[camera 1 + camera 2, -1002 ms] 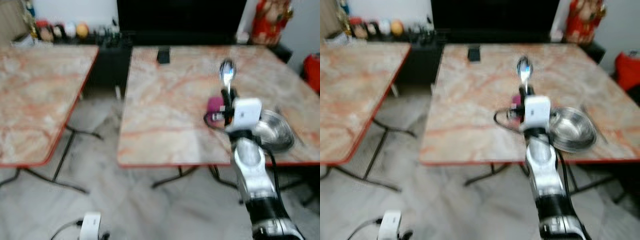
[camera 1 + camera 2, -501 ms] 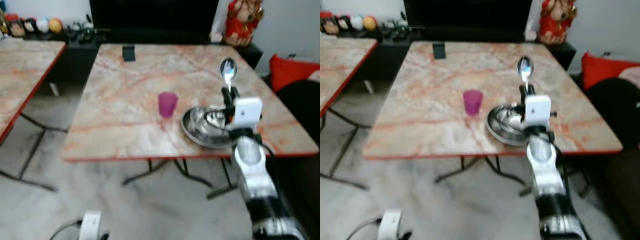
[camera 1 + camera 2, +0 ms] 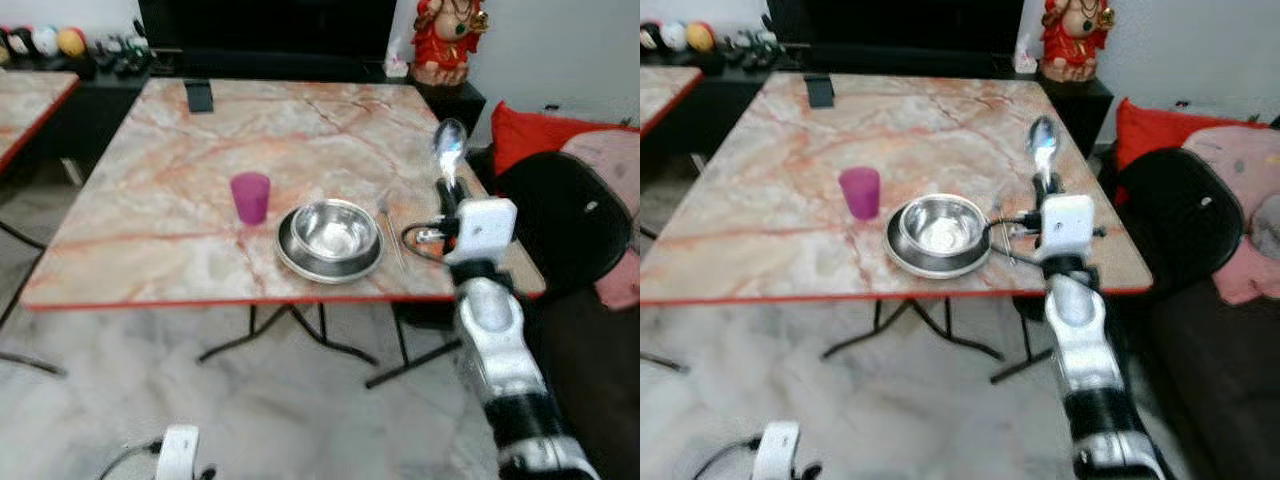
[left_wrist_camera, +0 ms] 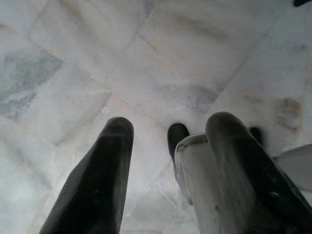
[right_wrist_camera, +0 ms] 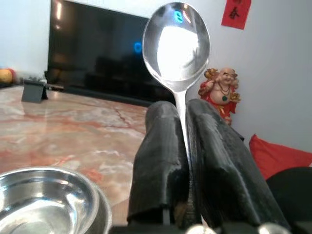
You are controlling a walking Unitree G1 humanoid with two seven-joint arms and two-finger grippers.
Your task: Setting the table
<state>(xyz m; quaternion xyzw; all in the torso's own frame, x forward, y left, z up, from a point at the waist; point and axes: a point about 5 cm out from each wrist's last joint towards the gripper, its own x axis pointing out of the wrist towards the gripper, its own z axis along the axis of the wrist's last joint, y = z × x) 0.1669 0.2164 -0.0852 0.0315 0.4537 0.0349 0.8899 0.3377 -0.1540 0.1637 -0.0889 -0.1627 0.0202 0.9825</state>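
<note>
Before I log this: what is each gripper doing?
Left gripper: open, holding nothing, over the floor.
Right gripper: shut on the spoon.

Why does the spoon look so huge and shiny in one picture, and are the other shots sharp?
In the right wrist view the spoon sits close to the lens, its bowl glaring white; the bowl below is soft. The eye views are slightly soft. The left wrist view shows blurred black fingers over pale floor.
</note>
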